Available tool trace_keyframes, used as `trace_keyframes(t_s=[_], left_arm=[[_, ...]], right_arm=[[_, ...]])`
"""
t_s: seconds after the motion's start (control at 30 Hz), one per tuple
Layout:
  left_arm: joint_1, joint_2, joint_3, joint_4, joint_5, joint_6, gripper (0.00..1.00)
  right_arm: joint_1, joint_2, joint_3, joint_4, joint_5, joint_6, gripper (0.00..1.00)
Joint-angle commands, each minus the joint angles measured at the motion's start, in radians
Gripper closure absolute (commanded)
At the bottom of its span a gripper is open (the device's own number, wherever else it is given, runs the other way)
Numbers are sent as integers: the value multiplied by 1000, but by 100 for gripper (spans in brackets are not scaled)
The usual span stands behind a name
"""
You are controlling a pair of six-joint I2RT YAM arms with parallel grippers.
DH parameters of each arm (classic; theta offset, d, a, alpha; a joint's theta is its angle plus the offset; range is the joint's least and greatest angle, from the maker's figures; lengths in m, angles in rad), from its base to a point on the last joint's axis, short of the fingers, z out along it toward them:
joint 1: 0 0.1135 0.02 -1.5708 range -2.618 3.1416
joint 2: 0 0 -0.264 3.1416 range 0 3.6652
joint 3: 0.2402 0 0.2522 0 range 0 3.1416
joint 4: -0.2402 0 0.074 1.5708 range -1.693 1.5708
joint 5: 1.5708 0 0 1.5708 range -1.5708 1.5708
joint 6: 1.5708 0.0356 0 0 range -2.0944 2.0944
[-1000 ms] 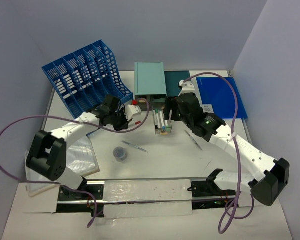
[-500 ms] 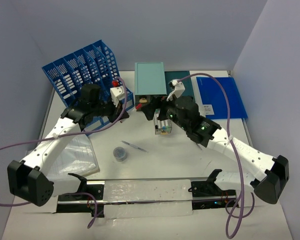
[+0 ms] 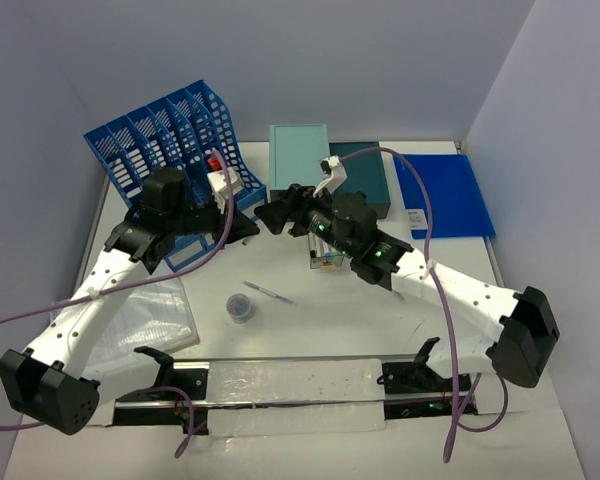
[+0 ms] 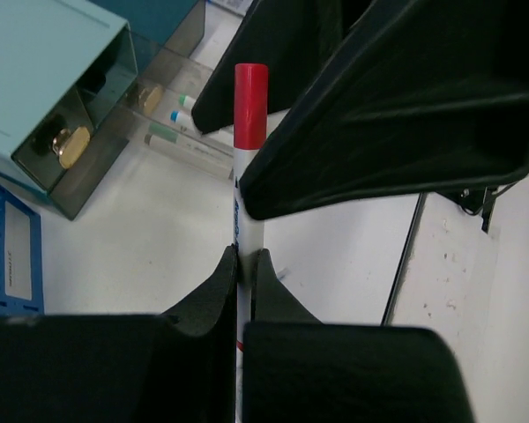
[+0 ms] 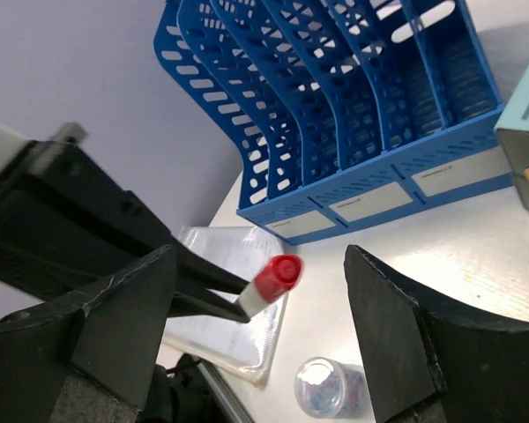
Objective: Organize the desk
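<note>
**Marker cap sits between wide right jaws**

The left gripper is pinched tight on the white barrel of a red-capped marker, with the cap pointing away from it. The right gripper stands wide and holds nothing. The cap sits in the gap between its fingers, with room on either side.

In the overhead view both grippers meet at mid-frame, above the desk. A blue file rack crowds the upper left, and a teal drawer box stands at upper centre. Bare white desk lies toward the lower centre, broken only by a small jar and a pen. A plastic sleeve of papers lies at the desk's lower left edge.
</note>
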Motion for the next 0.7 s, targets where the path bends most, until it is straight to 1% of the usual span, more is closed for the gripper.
trace_keyframes(t_s=[0.0, 0.03, 0.1, 0.13, 0.2, 0.3, 0.33, 0.37, 0.4, 0.43, 0.5, 0.53, 0.63, 0.67], left_arm=[[2, -46, 12, 89, 38, -36, 100], [2, -49, 9, 95, 38, -38, 100], [2, -54, 3, 101, 37, -39, 100], [2, -53, 0, 102, 33, -37, 100], [3, -49, -3, 93, 24, -29, 100], [2, -42, -1, 67, 16, -1, 99], [3, -41, 0, 50, 14, 17, 93], [2, -39, 3, 38, 13, 29, 80], [2, -41, 2, 22, 7, 45, 76], [3, -42, -1, 5, -15, 64, 54], [2, -57, -24, 10, -58, 73, 40], [3, -67, -41, 25, -104, 72, 32], [5, -86, -56, 14, -166, 105, 31], [5, -91, -56, 8, -166, 116, 31]], right_arm=[[12, 41, 35, 83, -44, 43, 20], [14, 50, 39, 84, -52, 42, 23], [20, 63, 45, 92, -62, 40, 32], [23, 70, 49, 97, -71, 39, 41], [26, 79, 59, 100, -77, 39, 69], [27, 71, 59, 85, -57, 26, 93], [27, 59, 58, 64, -38, 11, 100], [27, 51, 58, 41, -13, -3, 100], [26, 40, 59, 33, -5, -7, 100], [22, 21, 68, -14, 40, -32, 100], [13, 0, 82, -68, 86, -55, 100], [0, -12, 100, -102, 107, -78, 100], [-22, -19, 156, -203, 196, -150, 100], [-22, -19, 156, -224, 229, -173, 100]])
